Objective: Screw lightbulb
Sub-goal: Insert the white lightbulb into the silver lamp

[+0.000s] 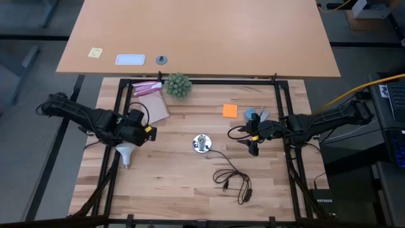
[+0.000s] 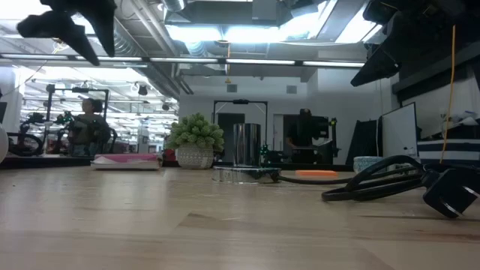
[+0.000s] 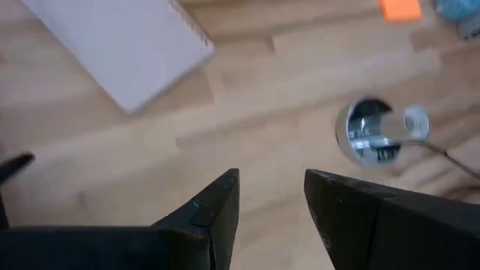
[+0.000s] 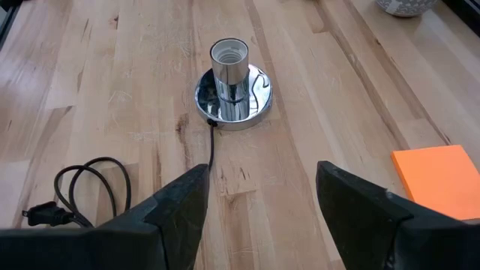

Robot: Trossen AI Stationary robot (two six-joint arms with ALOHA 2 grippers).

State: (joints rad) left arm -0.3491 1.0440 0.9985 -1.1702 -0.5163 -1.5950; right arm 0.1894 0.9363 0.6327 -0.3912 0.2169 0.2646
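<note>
Lightbulb [image 1: 126, 154] is lying on the worktop [image 1: 190, 183] just beside the left tool [image 1: 147, 133] in the high view, white globe end nearest the arm. I cannot tell whether the two are touching. The left wrist view is not showing the bulb at all. Its tool [image 3: 271, 180] is standing open with nothing between the fingers, and the socket [image 3: 373, 133] and a pale notebook [image 3: 124, 45] are lying beyond. The right tool [image 1: 248, 139] is hovering to the right of the socket in the high view, fingers spread wide and empty. Its own camera is giving what the overhead view blurs: the socket's open threaded neck [image 4: 229, 64] and the black cord [image 4: 90, 184] coiling away. An orange note [image 4: 439, 176] is lying beside it. From table height, a spiky green plant [image 2: 195, 139] is standing behind.
</note>
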